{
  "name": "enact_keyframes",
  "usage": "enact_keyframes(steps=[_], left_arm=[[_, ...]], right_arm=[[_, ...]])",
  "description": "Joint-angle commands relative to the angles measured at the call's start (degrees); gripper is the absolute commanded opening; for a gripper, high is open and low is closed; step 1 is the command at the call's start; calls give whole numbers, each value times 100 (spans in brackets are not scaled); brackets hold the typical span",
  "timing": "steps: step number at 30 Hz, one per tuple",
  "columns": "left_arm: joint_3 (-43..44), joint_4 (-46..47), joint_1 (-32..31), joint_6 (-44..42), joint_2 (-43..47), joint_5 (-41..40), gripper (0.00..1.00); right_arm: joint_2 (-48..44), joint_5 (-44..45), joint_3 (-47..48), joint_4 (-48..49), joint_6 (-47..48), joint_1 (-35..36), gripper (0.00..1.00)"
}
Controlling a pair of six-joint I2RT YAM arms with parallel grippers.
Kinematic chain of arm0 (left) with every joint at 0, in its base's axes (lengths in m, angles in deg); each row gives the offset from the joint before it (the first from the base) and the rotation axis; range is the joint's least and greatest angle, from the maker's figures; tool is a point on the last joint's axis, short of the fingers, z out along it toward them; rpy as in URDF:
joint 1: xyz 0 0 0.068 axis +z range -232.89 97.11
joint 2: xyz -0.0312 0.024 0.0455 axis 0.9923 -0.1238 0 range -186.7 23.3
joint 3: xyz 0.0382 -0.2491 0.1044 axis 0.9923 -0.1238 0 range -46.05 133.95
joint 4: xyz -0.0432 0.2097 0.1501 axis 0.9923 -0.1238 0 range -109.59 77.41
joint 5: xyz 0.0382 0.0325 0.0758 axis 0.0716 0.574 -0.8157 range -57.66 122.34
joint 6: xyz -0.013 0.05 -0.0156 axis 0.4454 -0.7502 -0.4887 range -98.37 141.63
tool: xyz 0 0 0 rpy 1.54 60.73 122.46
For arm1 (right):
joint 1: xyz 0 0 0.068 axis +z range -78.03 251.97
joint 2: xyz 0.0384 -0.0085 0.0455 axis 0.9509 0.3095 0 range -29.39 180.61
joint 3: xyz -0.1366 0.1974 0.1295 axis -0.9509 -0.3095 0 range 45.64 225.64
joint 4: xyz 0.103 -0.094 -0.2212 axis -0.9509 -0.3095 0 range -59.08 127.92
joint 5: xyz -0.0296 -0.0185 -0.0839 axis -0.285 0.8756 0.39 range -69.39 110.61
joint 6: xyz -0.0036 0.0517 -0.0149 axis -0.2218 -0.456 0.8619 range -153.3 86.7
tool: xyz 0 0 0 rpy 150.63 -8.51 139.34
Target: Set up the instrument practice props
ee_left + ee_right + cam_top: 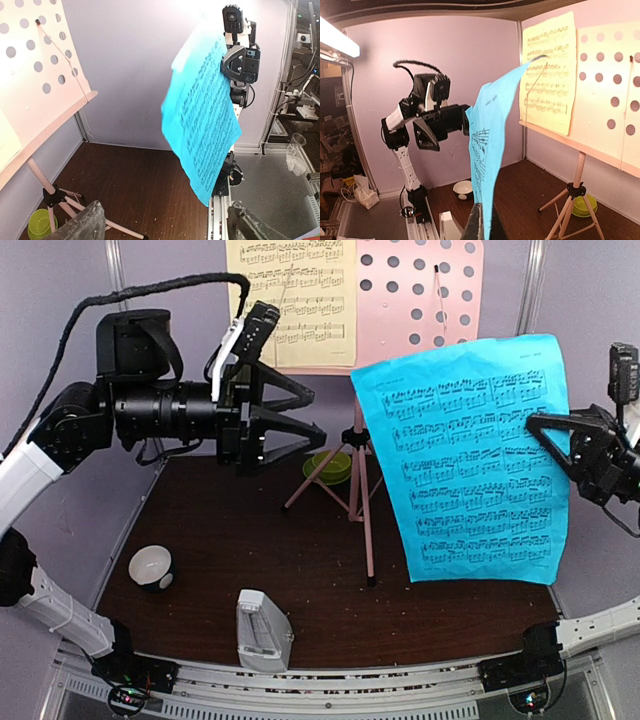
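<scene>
The left gripper [318,412] hangs wide open and empty above the desk [300,580], at 9 o'clock from the pink music stand [420,290]. The metronome [262,630] stands at the desk's 7 o'clock. The yellow page [290,300] rests on the stand at 12 o'clock. At 3 o'clock, the right gripper [540,425] pinches the blue page [470,470] aloft by its right edge.
</scene>
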Motion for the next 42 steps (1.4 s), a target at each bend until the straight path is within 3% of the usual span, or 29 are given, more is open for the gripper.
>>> enact_keyframes(steps=[1, 10, 15, 20, 23, 31, 38, 42], left_arm=[[-444, 1539, -55, 599, -144, 400, 91], [400, 1958, -264, 635, -1203, 548, 94], [876, 2192, -380, 845, -1697, 880, 86], [840, 2792, -452, 1100, -1794, 1006, 69], [1021, 2902, -453, 1198, -1897, 1043, 45], [1535, 2844, -461, 1197, -2064, 1005, 0], [1596, 2762, -470, 1159, -2019, 720, 0], [1716, 2645, -470, 1217, -2010, 444, 0]], right_arm=[[-216, 244, -152, 1021, -138, 22, 0], [-167, 173, 48, 1308, 42, 27, 0], [-96, 221, 128, 1449, 148, 25, 0], [-95, 492, 63, 1491, 272, 21, 0], [-98, 635, 21, 1516, 289, 20, 0], [-370, 1002, -260, 1970, 281, 21, 0], [-328, 1085, -243, 2003, 219, 12, 0], [-340, 1324, -286, 2079, 224, 20, 5]])
